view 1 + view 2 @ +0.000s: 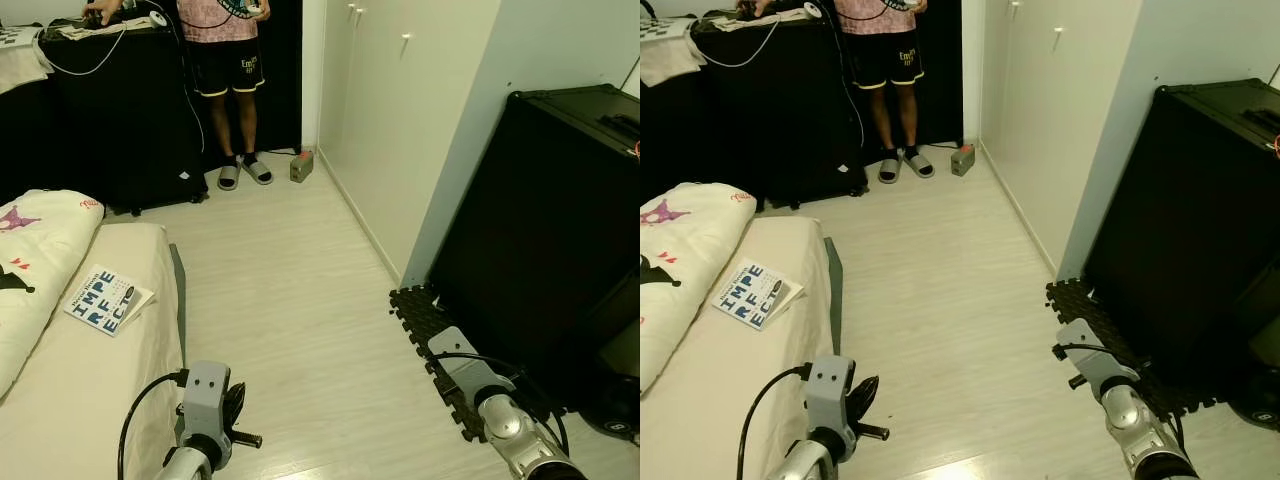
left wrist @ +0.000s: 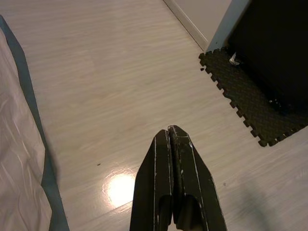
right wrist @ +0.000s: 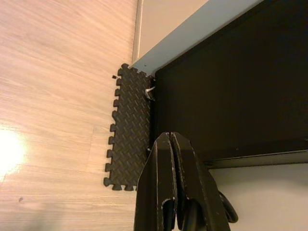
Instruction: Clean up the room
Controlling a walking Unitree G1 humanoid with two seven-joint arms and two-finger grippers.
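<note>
Left gripper (image 2: 171, 132): fingers pressed together, holding nothing, hanging over pale wood floor (image 1: 290, 300) just beside the bed edge.
Right gripper (image 3: 169, 137): fingers pressed together, empty, above the black foam mat (image 3: 129, 134) by the large black case (image 1: 545, 230).
Bed (image 1: 90, 400): on the robot's left, cream sheet, white pillow (image 1: 35, 250) with a cartoon print.
Book (image 1: 105, 298): lying flat on the bed, near the pillow.
Wardrobe (image 1: 400, 110): white doors, along the right wall.
Person (image 1: 228, 60): standing at the far end in sandals, beside a dark bench (image 1: 120, 110) with cables.
Small box (image 1: 301, 166): on the floor by the person's feet.
</note>
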